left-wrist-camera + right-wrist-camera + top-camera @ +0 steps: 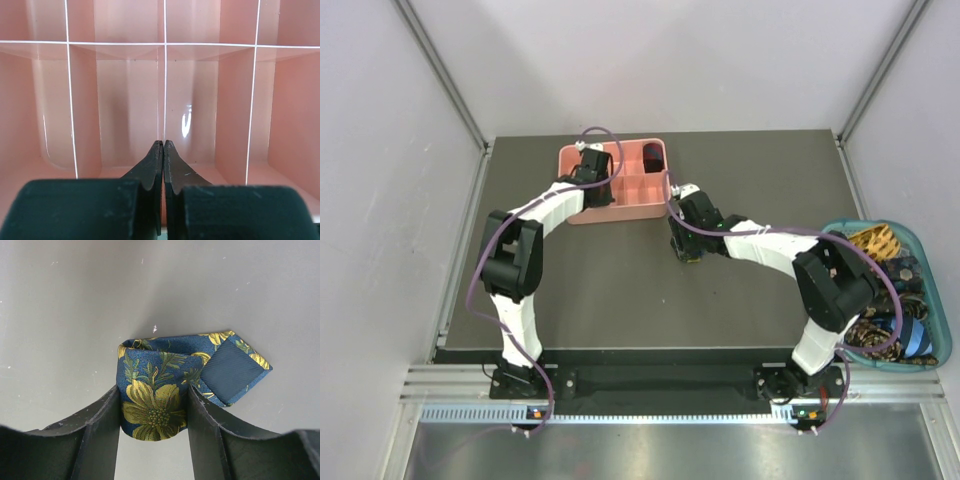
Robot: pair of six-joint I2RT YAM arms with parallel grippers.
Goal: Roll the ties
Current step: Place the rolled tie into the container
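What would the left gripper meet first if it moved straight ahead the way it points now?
Probably the pink tray: the shut left gripper aims at the dividing wall between two compartments. Depth is unclear; it might touch a compartment floor instead.

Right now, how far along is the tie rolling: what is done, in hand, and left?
Done: one dark coil seems to sit in the pink tray. In hand: the right claw grips a rolled navy floral tie; the left claw is shut, empty, over the tray. Left: several loose ties lie in the teal basket.
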